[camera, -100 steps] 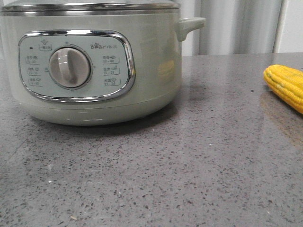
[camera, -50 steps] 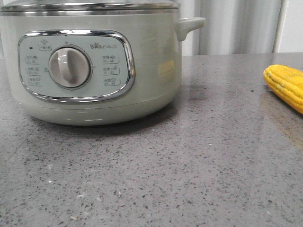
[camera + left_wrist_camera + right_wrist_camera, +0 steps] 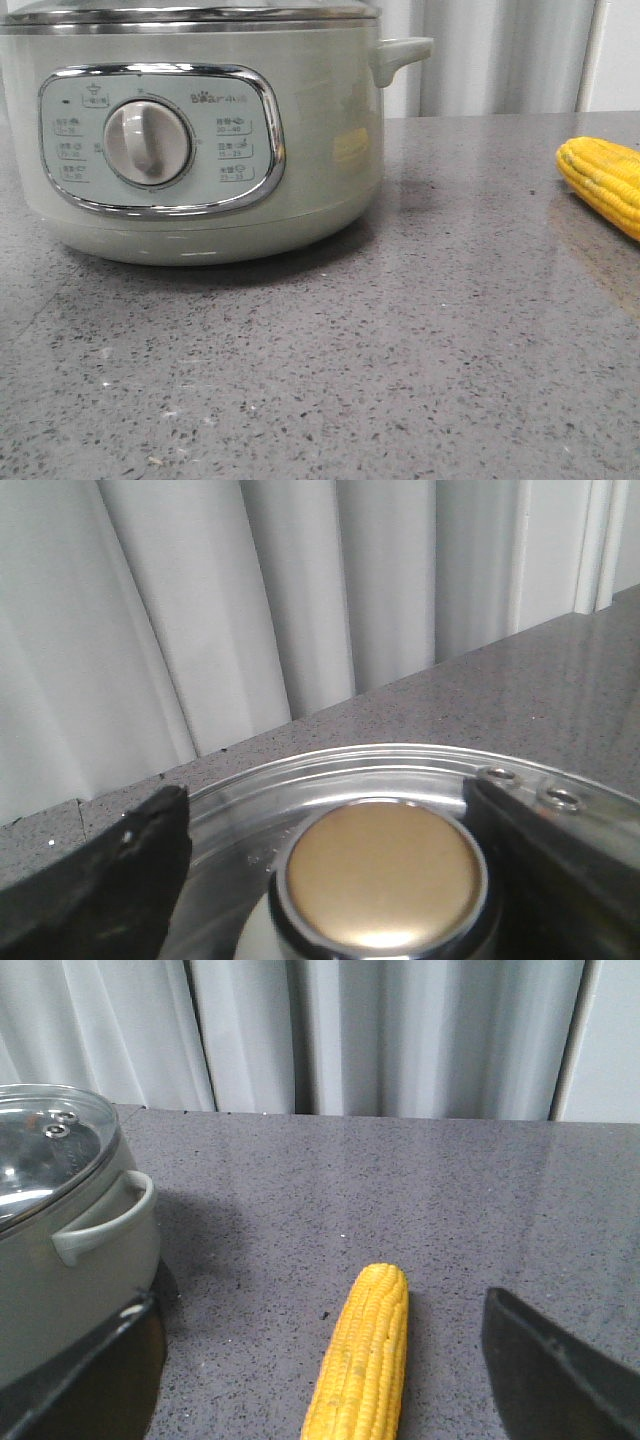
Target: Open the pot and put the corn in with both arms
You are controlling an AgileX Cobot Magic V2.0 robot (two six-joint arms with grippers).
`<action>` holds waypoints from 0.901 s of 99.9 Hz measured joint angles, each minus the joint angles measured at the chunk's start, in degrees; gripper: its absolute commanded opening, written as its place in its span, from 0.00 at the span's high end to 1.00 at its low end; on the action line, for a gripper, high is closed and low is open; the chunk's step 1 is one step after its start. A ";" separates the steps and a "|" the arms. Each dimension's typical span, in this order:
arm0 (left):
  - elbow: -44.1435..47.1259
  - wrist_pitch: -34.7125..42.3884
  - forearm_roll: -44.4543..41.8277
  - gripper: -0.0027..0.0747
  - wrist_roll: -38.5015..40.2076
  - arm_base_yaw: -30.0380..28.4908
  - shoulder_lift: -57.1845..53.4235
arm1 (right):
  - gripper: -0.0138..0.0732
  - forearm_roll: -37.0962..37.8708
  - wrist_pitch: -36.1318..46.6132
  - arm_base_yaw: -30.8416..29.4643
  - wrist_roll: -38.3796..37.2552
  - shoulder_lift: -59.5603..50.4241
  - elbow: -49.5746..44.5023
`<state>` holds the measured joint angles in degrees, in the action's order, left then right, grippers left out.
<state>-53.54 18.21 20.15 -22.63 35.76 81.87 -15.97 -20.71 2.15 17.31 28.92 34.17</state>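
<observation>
The left gripper hung spread wide around the round brass-toned knob of the pot's glass lid, not visibly touching. The right gripper straddled the ribbed yellow corn on the speckled grey countertop, fingers apart.

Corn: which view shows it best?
Right wrist view: the corn lies nearly whole between the open right gripper's fingers. The front view shows only one end at the right edge. The left wrist view misses it.
</observation>
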 measured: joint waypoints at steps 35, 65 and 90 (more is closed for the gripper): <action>0.00 0.00 3.46 0.19 0.00 0.00 0.14 | 0.21 -0.10 0.00 0.00 0.00 0.00 0.00; -0.25 -0.98 3.70 0.24 0.11 0.74 0.14 | 0.21 -0.57 0.00 0.00 0.00 0.00 0.00; -0.37 -1.33 0.18 0.42 0.18 3.84 0.14 | 0.21 -0.56 0.00 0.00 0.00 0.00 0.00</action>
<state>-53.92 16.88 20.34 -22.45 39.60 82.01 -16.53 -20.71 2.15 17.31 28.92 34.17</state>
